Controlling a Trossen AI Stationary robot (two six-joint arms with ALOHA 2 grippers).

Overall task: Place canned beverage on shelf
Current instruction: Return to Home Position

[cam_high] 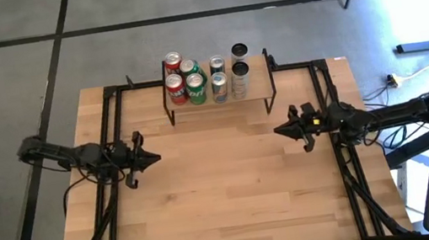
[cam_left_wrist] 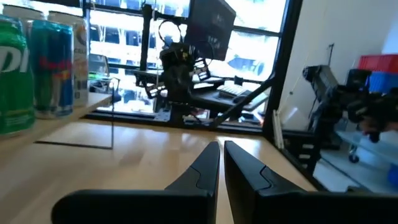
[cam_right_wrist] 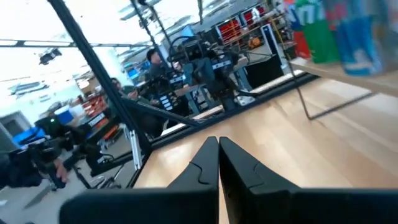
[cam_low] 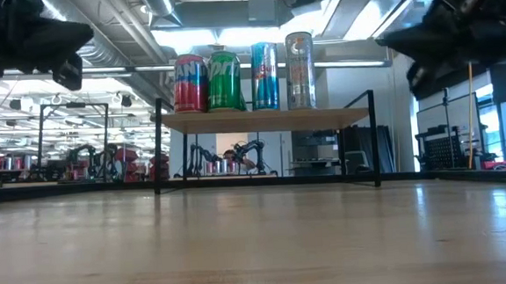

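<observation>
Canned beverages, colourful aluminium cylinders (cam_high: 197, 87), stand on the low wood-topped, black-legged shelf (cam_low: 265, 120) at the far middle. My left gripper (cam_high: 154, 156) and right gripper (cam_high: 278, 131) hang well clear either side, jaws pressed together, judging nothing remains to carry.

Shelf (cam_high: 259, 88) stands at far middle of bench (cam_high: 226, 195). Cans (cam_high: 197, 88) on its top, two rows, one behind the other. Left claw (cam_high: 152, 156) over bench's left side, right claw (cam_high: 278, 130) over right side, both nearer than shelf, well apart.
</observation>
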